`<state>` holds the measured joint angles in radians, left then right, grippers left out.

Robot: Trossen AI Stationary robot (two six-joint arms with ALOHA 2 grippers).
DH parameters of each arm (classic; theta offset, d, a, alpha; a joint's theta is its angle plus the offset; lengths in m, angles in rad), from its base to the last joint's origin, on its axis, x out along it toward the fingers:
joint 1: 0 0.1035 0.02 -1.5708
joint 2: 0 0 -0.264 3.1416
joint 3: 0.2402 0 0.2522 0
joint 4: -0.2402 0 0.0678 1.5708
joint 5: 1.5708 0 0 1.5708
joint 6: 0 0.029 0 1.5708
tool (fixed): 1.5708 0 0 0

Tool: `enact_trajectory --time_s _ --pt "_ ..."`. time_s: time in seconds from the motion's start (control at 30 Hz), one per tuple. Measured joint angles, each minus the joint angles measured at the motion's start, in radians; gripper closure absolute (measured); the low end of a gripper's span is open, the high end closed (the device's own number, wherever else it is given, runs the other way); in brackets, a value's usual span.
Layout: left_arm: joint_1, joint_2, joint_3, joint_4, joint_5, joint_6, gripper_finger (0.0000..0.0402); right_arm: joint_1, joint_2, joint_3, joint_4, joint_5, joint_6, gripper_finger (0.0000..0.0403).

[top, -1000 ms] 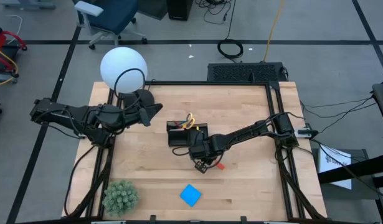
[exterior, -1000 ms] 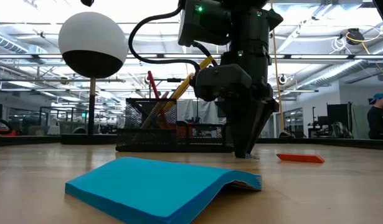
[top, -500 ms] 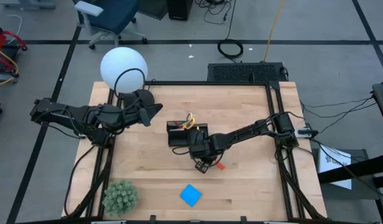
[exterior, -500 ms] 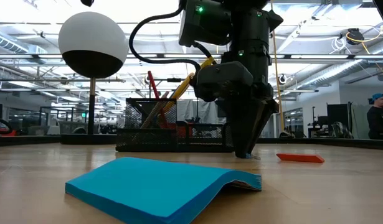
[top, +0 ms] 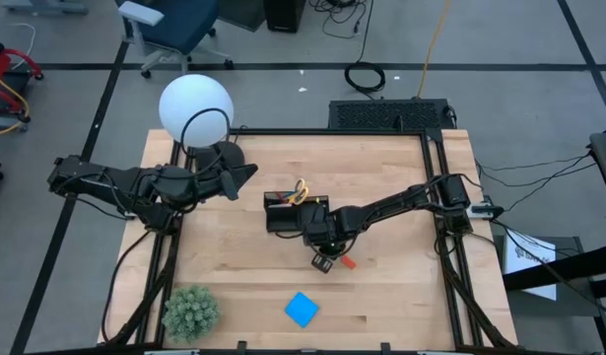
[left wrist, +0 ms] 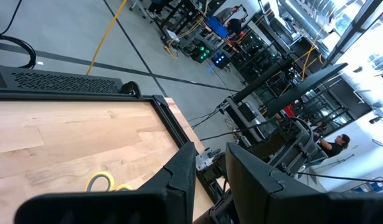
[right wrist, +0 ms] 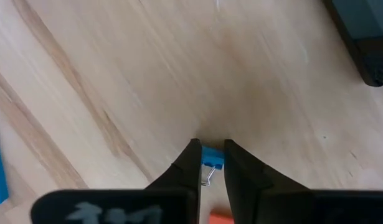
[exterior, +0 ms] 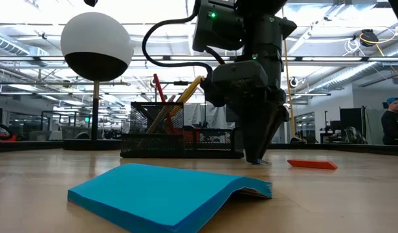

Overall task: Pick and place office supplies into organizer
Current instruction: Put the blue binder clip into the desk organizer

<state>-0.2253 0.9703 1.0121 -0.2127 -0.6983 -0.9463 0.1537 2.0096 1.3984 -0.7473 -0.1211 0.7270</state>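
My right gripper [top: 325, 262] points down at the table just near of the black organizer [top: 283, 213] and is shut on a small blue binder clip [right wrist: 211, 157]. An orange-red eraser [top: 348, 262] lies on the wood close to its right side. The blue note pad [top: 302, 309] lies flat near the table's near edge. The yellow-handled scissors [top: 301, 189] and several pens stand in the organizer's tall compartment. My left gripper [top: 245, 173] is open and empty above the table's far left, beside the lamp's base. My right gripper pinches the blue clip's body [right wrist: 212, 153] between its two fingertips [right wrist: 192, 163]. The fingers come from above, pointing down. The clip is just above the table top, its wire handle [right wrist: 207, 178] showing between the fingers.
A white globe lamp [top: 195, 110] with a round black base stands at the far left. A green spiky plant [top: 190, 312] sits at the near left corner. Black frame rails run along the table's edges. A person [exterior: 393, 123] is in the room far behind.
My right gripper has lifted a little and is now just above the table top by the clip.
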Motion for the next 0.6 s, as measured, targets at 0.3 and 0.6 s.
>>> enact_trajectory --time_s 0.3,0.6 --pt "0.0 0.0 0.0 0.0 0.0 0.0 0.0321 -0.029 -0.03 -0.002 -0.001 0.011 -0.036 0.0369" --pt "0.0 0.0 0.0 0.0 0.0 0.0 0.0321 -0.036 -0.07 0.0 0.087 -0.009 -0.033 0.0369"
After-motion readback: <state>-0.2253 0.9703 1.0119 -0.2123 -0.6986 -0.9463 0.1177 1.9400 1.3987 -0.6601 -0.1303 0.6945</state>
